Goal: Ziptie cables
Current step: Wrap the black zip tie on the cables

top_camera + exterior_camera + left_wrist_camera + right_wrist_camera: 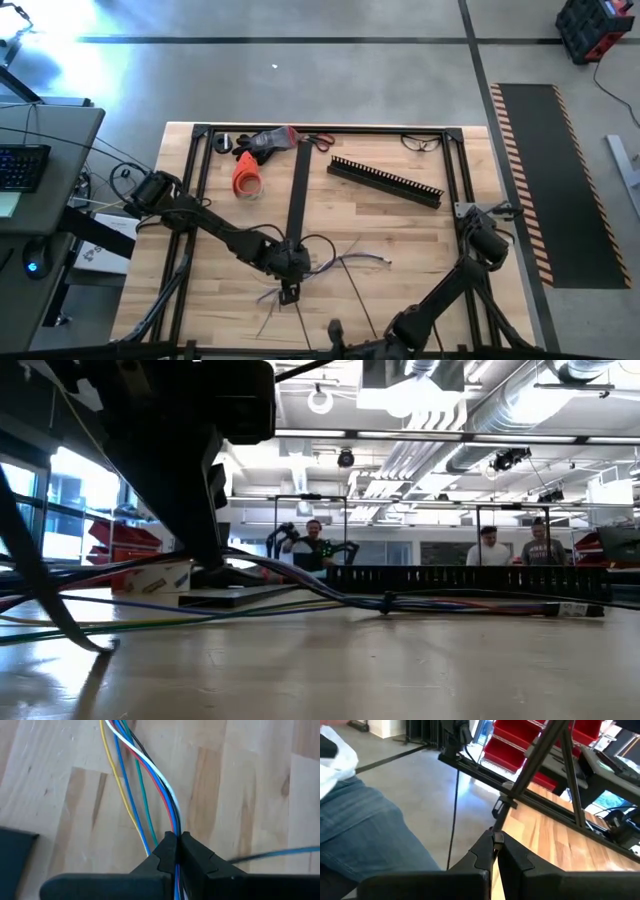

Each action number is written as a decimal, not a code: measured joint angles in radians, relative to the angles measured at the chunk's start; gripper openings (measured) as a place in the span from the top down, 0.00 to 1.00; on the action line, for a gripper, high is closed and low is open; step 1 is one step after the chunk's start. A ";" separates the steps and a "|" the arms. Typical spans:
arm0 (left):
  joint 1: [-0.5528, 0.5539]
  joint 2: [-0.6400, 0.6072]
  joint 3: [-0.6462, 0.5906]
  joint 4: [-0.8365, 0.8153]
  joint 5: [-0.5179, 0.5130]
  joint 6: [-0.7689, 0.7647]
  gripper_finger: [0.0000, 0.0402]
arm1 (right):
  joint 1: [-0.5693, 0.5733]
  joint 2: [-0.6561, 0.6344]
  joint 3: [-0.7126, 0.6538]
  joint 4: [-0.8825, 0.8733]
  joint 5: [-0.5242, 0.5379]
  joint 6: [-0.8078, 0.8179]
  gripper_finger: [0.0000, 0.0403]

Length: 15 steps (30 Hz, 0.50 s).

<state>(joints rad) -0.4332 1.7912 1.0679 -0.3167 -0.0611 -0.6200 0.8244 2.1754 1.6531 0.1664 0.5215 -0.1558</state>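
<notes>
The cables point(335, 262) are a loose bunch of thin wires in mixed colours. They lie on the wooden table near its middle, and their free ends splay toward the near edge and the right. In the left wrist view, blue, red, white and black wires point(145, 765) run into my left gripper point(176, 840), which is shut on them. That gripper point(288, 290) stands over the bunch's left part. My right gripper point(495, 842) is shut and moves at the table's near edge point(335, 330), facing off the table. My left gripper pinches several wires of the bunch between its two fingers, at a stretch point(175, 822) where they run close together. The fingers point(192, 847) come from above and lie across the wires. The wires beyond the hold point(125, 780) lie on the table, fanned apart.
A flat black strip point(298, 190) lies on the table behind the cables, with a comb-toothed channel point(385, 182) farther right. An orange and grey tool point(250, 165), scissors point(320, 140) and glasses point(420, 142) sit by the far edge. A black frame point(200, 180) rims the table. People stand beyond point(315, 545).
</notes>
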 joint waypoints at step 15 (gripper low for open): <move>-0.008 -0.005 0.001 0.007 -0.010 0.075 1.00 | -0.093 -0.044 0.000 -0.115 -0.008 0.096 1.00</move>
<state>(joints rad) -0.4416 1.7864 1.0687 -0.3097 -0.0715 -0.5449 0.7313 2.1316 1.6531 0.0515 0.5135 -0.0597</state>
